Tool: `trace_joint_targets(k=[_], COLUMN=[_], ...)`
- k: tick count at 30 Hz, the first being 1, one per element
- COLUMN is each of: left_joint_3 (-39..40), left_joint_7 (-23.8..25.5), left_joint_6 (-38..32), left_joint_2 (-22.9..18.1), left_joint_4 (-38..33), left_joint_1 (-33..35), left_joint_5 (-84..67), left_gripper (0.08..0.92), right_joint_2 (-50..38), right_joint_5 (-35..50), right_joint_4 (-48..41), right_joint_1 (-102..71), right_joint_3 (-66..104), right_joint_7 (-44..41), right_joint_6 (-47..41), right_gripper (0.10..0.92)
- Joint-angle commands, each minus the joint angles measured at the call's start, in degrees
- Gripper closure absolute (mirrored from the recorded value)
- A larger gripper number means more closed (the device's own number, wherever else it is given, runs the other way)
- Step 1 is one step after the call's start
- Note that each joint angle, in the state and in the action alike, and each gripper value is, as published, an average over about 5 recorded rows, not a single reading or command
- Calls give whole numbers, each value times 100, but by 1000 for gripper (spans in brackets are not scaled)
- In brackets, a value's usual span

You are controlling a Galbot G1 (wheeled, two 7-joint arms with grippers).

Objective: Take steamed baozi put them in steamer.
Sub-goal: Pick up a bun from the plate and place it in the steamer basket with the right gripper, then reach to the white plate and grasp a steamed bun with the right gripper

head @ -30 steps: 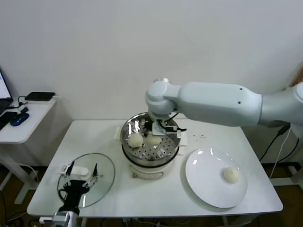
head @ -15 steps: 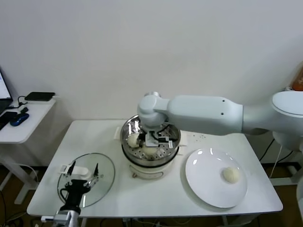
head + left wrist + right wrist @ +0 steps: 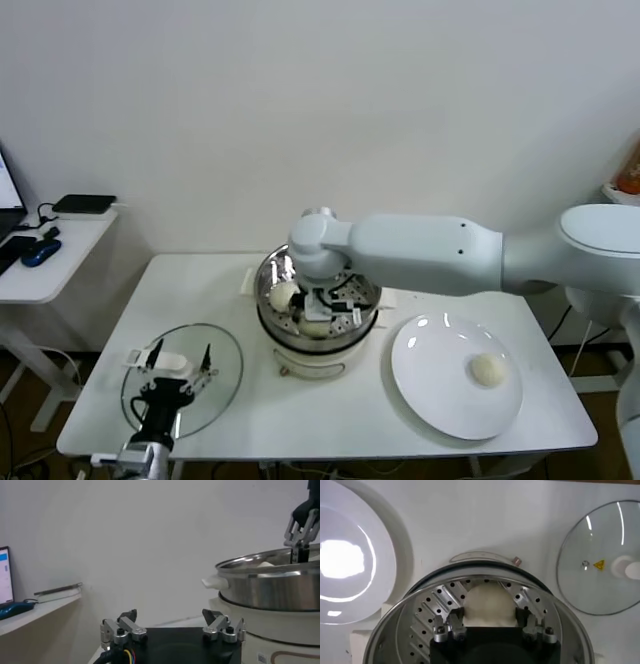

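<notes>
One baozi (image 3: 488, 602) sits between the right gripper's (image 3: 490, 617) spread fingers.

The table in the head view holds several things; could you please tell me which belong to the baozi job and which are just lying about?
Job:
- steamer
- baozi between the right gripper fingers
- baozi already in the steamer
- baozi on the plate
- plate

Lying about:
- glass lid
- left gripper, parked over the lid
- side desk
</notes>
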Motion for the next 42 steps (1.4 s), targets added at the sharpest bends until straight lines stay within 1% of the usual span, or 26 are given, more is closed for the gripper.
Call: trace_joint_targets(k=[1, 7, 9, 12, 15, 21, 28, 32, 35, 40, 42], left_joint_3=[2, 22, 21, 17, 21, 41, 65, 72, 75, 120, 153], left_joint_7=[-1, -1, -1, -2, -3, -5, -8, -11, -10, 4, 23], left_joint_6=[22, 15, 14, 15, 17, 31, 49, 37, 21, -30, -42], left_joint_2=[10, -11, -12, -11, -15, -23, -26, -4, 27, 105, 148], left_joint_4=[-11, 12, 16, 16, 14, -6, -29, -31, -43, -60, -89], left_joint_1=[-18, -17, -19, -22, -22, -32, -47, -43, -29, -4, 14], left_joint_5=[3, 22, 24, 23, 26, 42, 46, 32, 2, -58, -118], left_gripper=[177, 177, 177, 177, 177, 177, 177, 177, 177, 177, 177], right_joint_2=[24, 1, -8, -28, -53, -152, -603, -1086, -1562, -2422, -2803], right_joint_5=[-23, -26, -26, -30, -45, 91, 690, 1254, 2036, 3608, 4043], right_joint_4=[-4, 7, 6, 2, -7, -51, 22, 53, 90, 212, 254], right_joint_1=[-75, -104, -97, -77, -46, 164, 777, 1227, 1627, 2218, 2377], right_joint_3=[1, 0, 1, 15, 55, 170, 307, 179, -234, -1051, -1336], right_joint_7=[9, 50, 59, 47, 9, -54, -165, -183, -162, -103, -84], right_joint_6=[7, 24, 40, 74, 136, 315, 439, 111, -392, -1302, -1610], right_gripper=[347, 340, 316, 251, 210, 203, 203, 203, 203, 203, 203])
